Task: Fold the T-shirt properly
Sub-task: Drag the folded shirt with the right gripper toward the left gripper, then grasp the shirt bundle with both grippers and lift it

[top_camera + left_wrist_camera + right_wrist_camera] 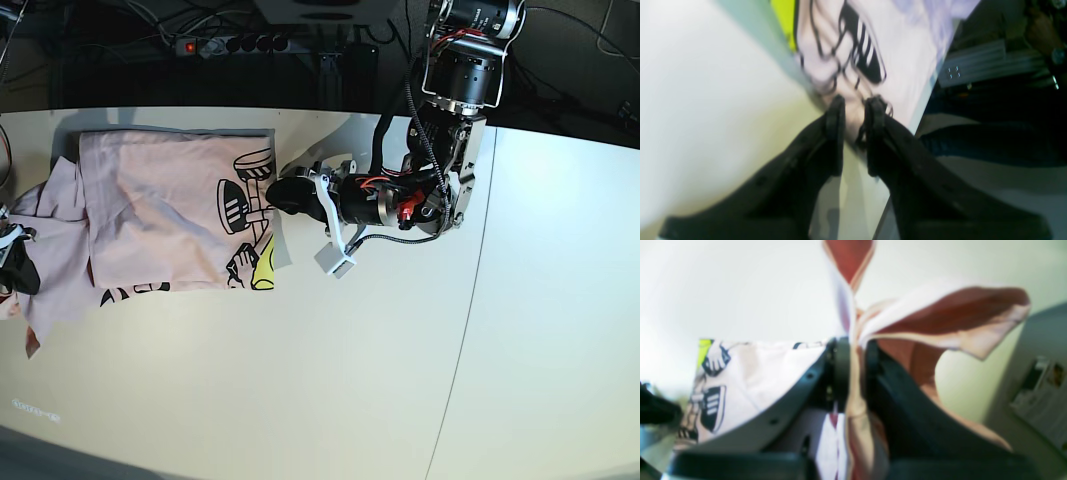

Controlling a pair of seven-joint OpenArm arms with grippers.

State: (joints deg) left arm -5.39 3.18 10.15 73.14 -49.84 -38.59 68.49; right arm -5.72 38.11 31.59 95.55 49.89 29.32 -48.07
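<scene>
One of two black robot grippers grasps a pale pink cotton T-shirt (160,215) that lies partly folded on the left part of a white table (400,370), seen from above. The garment's plain side faces up over most of its area, and a strip of black and yellow cartoon print shows along its right edge. The left gripper (277,193), on a black arm reaching in from the top right, sits at that right edge; in its own wrist camera the left gripper (855,110) has its jaws slightly apart above the printed hem, with nothing between the two fingertips. The right gripper (14,262) is at the far left edge of the overhead view, mostly cut off. Its wrist camera shows the right gripper (853,350) with jaws clamped on a bunched fold of pink fabric that fans out above them. Cables and a power strip (235,44) lie behind the table.
</scene>
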